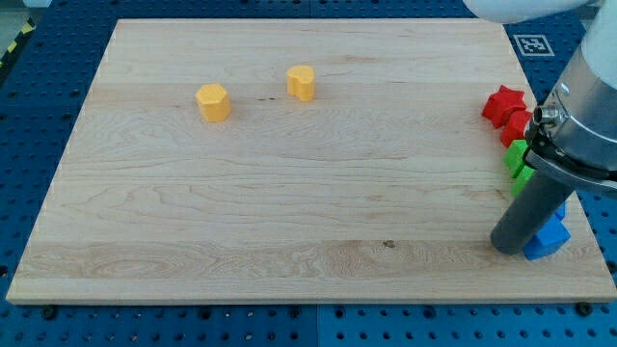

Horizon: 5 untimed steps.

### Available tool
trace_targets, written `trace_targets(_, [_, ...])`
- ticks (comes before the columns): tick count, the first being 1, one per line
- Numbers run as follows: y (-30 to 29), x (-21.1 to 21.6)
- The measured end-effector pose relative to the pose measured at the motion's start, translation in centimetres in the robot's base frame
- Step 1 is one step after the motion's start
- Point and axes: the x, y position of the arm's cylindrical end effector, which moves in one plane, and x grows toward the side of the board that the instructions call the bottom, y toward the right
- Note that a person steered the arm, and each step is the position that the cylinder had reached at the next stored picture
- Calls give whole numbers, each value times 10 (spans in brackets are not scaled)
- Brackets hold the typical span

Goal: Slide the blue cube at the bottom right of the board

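A blue cube (549, 236) sits near the board's bottom right corner, partly hidden behind my rod. My tip (508, 245) rests on the board, touching or just left of the blue cube. Above the cube, along the right edge, are a green block (518, 159), mostly hidden by the arm, and a red star-shaped block (503, 104) with a second red block (519, 125) beside it.
A yellow hexagonal block and a yellow heart-shaped block lie at the upper left: one (212, 101) further left and one (302, 83) nearer the top middle. The wooden board (289, 212) lies on a blue perforated table. The arm's body covers the right edge.
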Motion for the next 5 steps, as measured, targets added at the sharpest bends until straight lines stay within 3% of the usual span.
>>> trace_targets(2, [-10, -14])
trace_targets(4, [33, 2])
trace_targets(5, [27, 4])
